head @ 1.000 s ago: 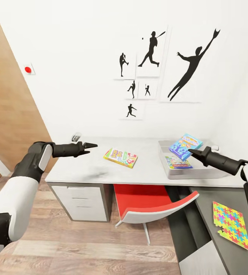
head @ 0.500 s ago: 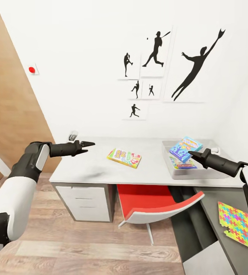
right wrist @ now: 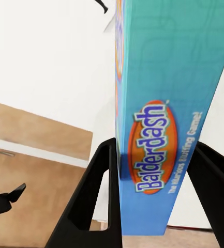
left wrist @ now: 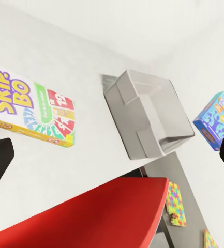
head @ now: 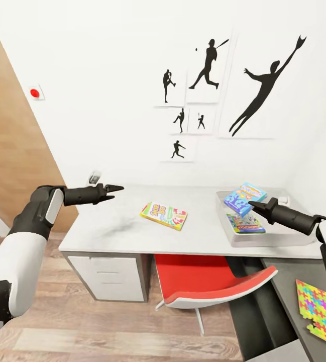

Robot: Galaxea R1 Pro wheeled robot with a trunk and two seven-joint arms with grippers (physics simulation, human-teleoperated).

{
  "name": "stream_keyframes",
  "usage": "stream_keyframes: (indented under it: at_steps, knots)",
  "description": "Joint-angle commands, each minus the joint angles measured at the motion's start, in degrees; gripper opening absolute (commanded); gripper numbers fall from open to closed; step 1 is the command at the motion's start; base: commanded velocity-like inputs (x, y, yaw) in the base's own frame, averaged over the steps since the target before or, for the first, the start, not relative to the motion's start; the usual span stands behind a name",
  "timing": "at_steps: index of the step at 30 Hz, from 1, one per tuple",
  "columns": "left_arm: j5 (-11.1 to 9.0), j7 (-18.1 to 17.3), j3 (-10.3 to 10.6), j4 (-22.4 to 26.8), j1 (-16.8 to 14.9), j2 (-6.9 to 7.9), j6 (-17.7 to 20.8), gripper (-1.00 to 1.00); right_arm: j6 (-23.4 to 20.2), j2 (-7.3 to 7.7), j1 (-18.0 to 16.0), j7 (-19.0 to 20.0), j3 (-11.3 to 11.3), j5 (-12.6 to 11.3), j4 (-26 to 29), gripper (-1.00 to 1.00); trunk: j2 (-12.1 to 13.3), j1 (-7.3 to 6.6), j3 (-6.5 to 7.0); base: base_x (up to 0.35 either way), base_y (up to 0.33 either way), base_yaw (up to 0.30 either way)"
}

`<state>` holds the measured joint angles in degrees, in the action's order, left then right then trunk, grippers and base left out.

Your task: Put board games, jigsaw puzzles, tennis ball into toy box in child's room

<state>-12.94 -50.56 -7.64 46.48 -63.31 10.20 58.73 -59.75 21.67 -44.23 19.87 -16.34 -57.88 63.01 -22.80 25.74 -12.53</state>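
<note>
The toy box (head: 278,236), right of centre in the head view on the tabletop (head: 132,236), already has one flat game (head: 247,223) lying inside, and the right end effector (head: 253,205) is clamped on the blue Balderdash box (head: 244,196), held just above the bin. By my reckoning that makes one toy stowed and a second about to be. The Skip-Bo box (head: 164,215) lies mid-tabletop and a jigsaw puzzle (head: 321,311) at lower right on the dark cabinet (head: 288,281), while the left end effector (head: 113,189) hovers empty, fingers wide open.
</note>
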Motion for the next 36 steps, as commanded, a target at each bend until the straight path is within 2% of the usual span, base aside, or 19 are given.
stream_keyframes:
  at_steps: [1,7,14,18,22,28,36]
  knots:
    - [0.26,-0.36,-0.09,0.17,-0.06,0.01,0.21,1.00,-0.25,0.04,-0.07,0.60,-0.10,0.50,-0.04,-1.00,-0.12,0.04,-0.11,0.028,0.000,0.000]
    - [0.27,-0.41,-0.09,0.51,-0.06,0.07,0.32,1.00,-0.25,0.35,-0.07,0.67,-0.10,0.49,-1.07,-1.00,-0.12,0.04,-0.11,0.008,0.000,-0.063]
    - [0.27,-0.42,-0.09,0.54,-0.06,0.32,0.25,1.00,-0.25,0.53,-0.07,0.70,-0.23,0.52,-2.84,-1.00,-0.12,0.04,-0.11,-0.021,0.033,-0.254]
    - [0.21,-0.42,-0.09,0.54,-0.06,0.71,0.17,1.00,-0.25,0.07,-0.02,0.57,0.06,0.84,-3.75,-1.00,-0.12,0.04,-0.11,-0.025,0.035,-0.277]
    - [0.20,-0.42,-0.09,0.54,-0.06,0.77,0.14,1.00,-0.25,-0.16,1.59,0.68,0.10,0.79,-7.47,-1.00,-0.12,0.04,-0.03,-0.005,0.007,-0.278]
    - [0.20,-0.44,-0.09,0.54,-0.06,0.83,0.08,1.00,-0.25,0.04,2.16,0.90,0.20,0.68,-8.32,-1.00,-0.12,0.04,0.04,-0.001,0.001,-0.100]
    - [0.20,-0.48,-0.09,0.54,-0.06,0.89,0.03,1.00,-0.25,0.25,2.22,5.29,0.09,0.96,-8.41,-1.00,-0.12,0.04,-0.19,0.000,0.050,-0.064]
